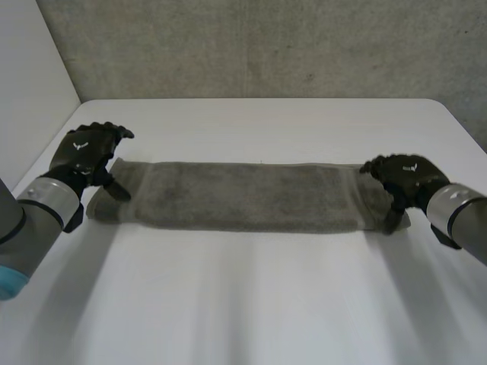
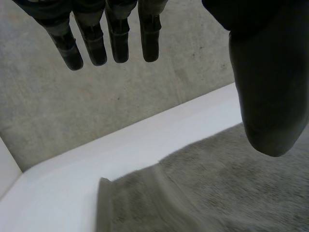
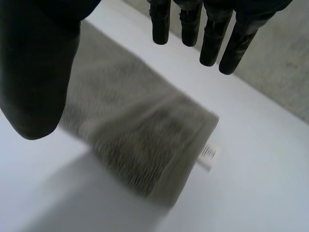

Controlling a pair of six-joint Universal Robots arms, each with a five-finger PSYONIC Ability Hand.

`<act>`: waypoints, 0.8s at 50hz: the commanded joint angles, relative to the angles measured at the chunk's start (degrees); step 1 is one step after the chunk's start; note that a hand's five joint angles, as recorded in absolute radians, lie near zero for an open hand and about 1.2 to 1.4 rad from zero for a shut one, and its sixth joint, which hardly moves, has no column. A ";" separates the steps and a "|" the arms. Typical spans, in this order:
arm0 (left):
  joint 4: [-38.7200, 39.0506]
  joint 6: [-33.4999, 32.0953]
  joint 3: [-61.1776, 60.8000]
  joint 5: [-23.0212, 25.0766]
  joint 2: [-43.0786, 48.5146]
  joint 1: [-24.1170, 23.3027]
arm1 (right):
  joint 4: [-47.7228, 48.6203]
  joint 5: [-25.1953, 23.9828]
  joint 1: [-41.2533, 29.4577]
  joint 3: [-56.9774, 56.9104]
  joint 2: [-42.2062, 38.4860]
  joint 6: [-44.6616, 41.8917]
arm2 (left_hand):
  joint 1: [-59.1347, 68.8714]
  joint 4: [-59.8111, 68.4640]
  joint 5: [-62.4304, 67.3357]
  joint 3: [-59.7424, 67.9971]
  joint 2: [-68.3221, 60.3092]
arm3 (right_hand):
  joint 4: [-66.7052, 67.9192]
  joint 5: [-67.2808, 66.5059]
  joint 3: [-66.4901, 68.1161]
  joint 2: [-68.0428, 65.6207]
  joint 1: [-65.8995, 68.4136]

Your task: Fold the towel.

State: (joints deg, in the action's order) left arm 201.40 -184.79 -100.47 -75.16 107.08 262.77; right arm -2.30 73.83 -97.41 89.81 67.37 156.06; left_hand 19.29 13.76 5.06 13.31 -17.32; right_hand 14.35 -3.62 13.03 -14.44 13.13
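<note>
Head view: the grey towel [image 1: 251, 196] lies as a long folded strip on the table [image 1: 251, 304], with the left hand [image 1: 87, 156] at one end and the right hand [image 1: 399, 182] at the other.
Left wrist view: straight fingers [image 2: 118, 38] are spread from the thumb above the towel's end, holding nothing.
Right wrist view: the hand is likewise open over the towel's label [image 3: 208, 153] end.

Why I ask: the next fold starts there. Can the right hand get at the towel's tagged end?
Probably yes: the right hand is open right above that end of the towel, near its white tag, nothing between them.
</note>
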 commanded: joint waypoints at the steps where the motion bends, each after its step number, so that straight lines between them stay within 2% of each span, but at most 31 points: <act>1: 5.03 0.84 -3.50 -0.16 0.41 -1.55 | 9.75 -0.62 2.22 3.79 -3.91 -0.49 | -5.04 -3.76 -0.81 -3.31 3.07 | -4.35 0.36 -3.03 1.19 0.12; 9: 10.23 0.75 -5.53 -0.08 0.06 -1.12 | 15.30 -0.71 2.32 3.71 -7.78 -0.67 | -4.87 -3.76 -0.64 -3.31 2.90 | -4.35 -6.71 -3.03 -5.89 7.20; 16: 10.41 0.58 -5.70 -0.16 -0.03 -0.85 | 15.48 -0.80 2.32 3.18 -9.81 -2.25 | -4.87 -3.76 -0.64 -3.31 2.90 | -4.35 -10.26 -3.03 -9.43 10.74; 21: 10.50 0.58 -5.97 -0.08 -0.03 -0.76 | 15.57 -0.89 2.40 3.01 -10.51 -3.13 | -4.87 -3.76 -0.64 -3.31 2.90 | -4.35 -17.49 -3.03 -16.67 17.98; 30: 10.68 0.58 -6.32 0.01 -0.03 -0.85 | 14.95 -2.38 2.58 2.13 -12.88 -3.22 | -5.04 -3.76 -0.81 -3.31 3.07 | -4.35 -37.85 -3.03 -37.02 38.33; 33: 10.94 0.40 -6.41 -0.08 -0.03 -0.85 | 14.60 -3.17 2.67 1.69 -12.97 -3.13 | -5.04 -3.76 -0.81 -3.31 3.07 | -4.35 -66.27 -3.03 -65.44 66.75; 40: 11.03 0.40 -6.58 -0.16 -0.03 -0.76 | 14.60 -3.43 5.39 1.69 -11.12 -3.04 | -5.21 -3.76 -0.98 -3.31 3.24 | -4.35 -66.38 -3.03 -65.56 66.87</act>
State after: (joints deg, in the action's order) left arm 212.37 -184.37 -106.95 -75.27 107.05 261.92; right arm 12.34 70.65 -94.27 91.54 54.74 152.92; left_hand 19.28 13.76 5.06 13.31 -17.27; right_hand 14.35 -66.77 13.02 -74.06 74.58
